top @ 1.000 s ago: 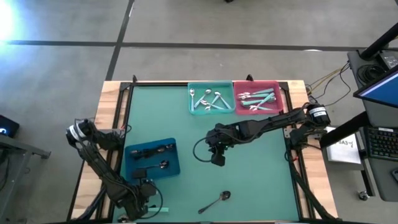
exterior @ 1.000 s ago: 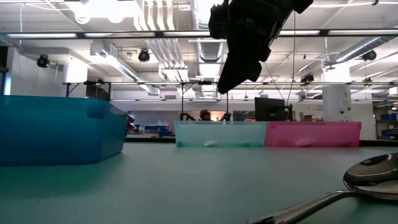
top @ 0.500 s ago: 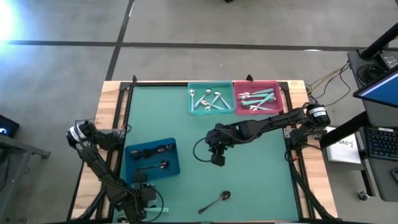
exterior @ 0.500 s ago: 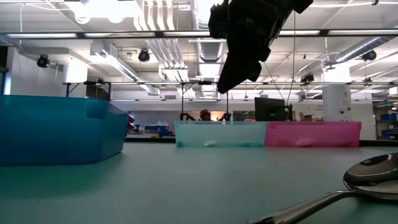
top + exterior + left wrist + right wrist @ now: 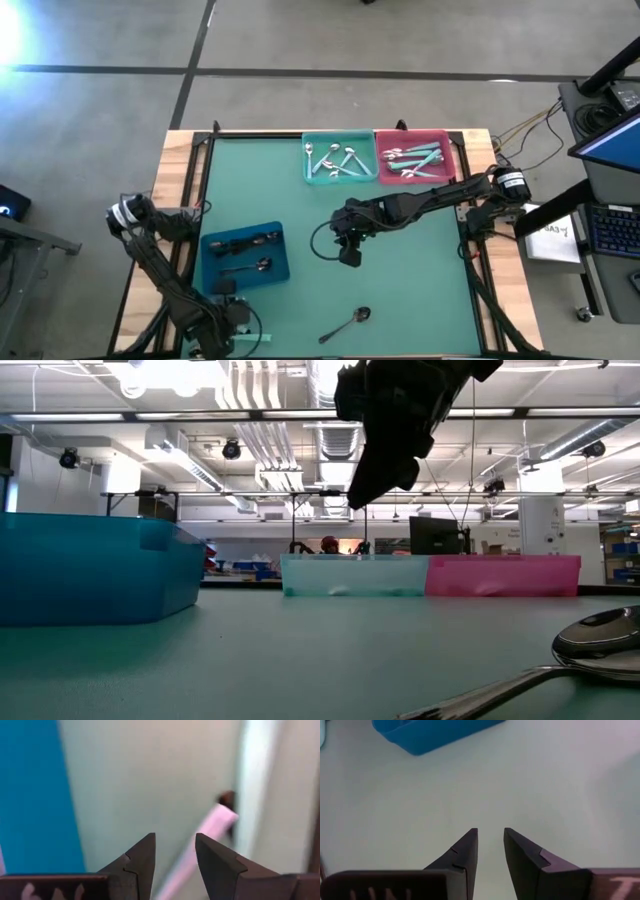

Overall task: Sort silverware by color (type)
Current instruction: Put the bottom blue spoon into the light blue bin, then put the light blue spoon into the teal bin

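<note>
The left gripper (image 5: pixel 225 320) sits low at the near edge of the green table (image 5: pixel 420 290), just in front of the blue bin (image 5: pixel 245 255). Its arm bends back toward the table's left side. Its two fingers (image 5: pixel 142 862) stand apart with nothing between them. The blue bin holds dark spoons (image 5: pixel 245 243). Next, a shiny silver spoon (image 5: pixel 345 322) lies alone on the bare table near the front edge, well apart from both grippers. The right gripper (image 5: pixel 349 255) hangs above the middle of the table, pointing down, with its long arm reaching in from the right side. Its fingers (image 5: pixel 465 855) have a small gap and hold nothing. There is lots of bare green table around it. At the far edge, the teal bin (image 5: pixel 338 160) holds mint-handled spoons (image 5: pixel 335 160), and the pink bin (image 5: pixel 415 158) touching it holds mint-handled spoons (image 5: pixel 415 157).
</note>
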Available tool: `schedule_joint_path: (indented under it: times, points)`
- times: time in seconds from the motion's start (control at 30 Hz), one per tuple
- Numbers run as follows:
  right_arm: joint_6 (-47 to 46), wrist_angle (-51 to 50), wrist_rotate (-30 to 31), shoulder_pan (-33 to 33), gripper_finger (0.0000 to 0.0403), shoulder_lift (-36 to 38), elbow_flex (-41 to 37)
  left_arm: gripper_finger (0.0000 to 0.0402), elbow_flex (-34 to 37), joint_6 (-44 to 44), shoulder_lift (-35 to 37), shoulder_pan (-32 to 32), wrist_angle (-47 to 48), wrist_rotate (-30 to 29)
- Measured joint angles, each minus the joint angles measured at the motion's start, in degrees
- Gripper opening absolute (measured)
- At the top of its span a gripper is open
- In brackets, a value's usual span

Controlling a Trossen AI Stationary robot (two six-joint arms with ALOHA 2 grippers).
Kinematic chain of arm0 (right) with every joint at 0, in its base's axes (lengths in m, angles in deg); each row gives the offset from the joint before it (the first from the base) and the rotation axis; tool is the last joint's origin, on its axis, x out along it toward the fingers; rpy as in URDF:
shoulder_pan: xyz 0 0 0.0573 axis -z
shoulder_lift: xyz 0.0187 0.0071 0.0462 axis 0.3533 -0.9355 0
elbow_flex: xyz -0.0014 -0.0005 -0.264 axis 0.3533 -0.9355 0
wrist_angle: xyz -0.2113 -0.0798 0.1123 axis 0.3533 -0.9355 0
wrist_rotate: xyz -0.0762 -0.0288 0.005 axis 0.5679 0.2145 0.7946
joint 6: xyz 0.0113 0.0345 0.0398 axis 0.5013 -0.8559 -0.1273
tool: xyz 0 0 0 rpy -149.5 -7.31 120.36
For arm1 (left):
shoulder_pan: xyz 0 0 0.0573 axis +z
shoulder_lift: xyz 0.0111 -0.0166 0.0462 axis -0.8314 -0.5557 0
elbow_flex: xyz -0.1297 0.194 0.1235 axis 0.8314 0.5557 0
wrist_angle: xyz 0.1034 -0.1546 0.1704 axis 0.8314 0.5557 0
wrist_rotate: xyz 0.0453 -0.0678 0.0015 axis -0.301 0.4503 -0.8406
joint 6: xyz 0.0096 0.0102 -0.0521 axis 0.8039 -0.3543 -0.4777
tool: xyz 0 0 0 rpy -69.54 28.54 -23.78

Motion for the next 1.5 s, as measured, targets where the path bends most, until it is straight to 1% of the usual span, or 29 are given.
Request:
schedule_joint_path:
  times: [0.23,0.4,0.8,1.03,1.13,1.2,1.37,1.5]
  points:
    - [0.00,0.71,0.01,0.00,0.0076,0.00,0.00,0.0123,-2.38,4.09,-0.67,-2.99,-0.21,0.04]
    - [0.00,0.72,0.02,0.00,0.0073,0.00,0.00,0.0123,-1.62,4.14,-2.23,-2.97,-0.08,0.00]
    - [0.00,0.70,0.00,0.00,0.0087,0.00,0.00,0.0123,0.72,3.46,-2.49,-2.78,-0.80,1.42]
    - [0.00,0.70,0.02,0.01,0.0078,0.00,0.00,0.0120,2.00,3.46,-2.27,-2.26,-1.78,1.79]
    - [0.00,0.70,0.02,0.00,0.0074,0.00,0.00,0.0107,3.33,3.38,-2.14,-2.23,-3.48,2.04]
    - [0.00,0.70,0.01,0.02,0.0072,0.00,0.00,0.0090,4.53,2.55,-2.08,-2.12,-5.10,2.54]
    - [0.00,0.70,0.00,0.02,0.0077,0.00,0.00,0.0026,5.99,-0.28,-2.00,-2.06,-6.24,2.65]
    - [0.00,0.72,0.01,0.01,0.0084,0.00,0.00,0.0022,6.09,-4.00,-1.90,-2.06,-6.18,2.67]
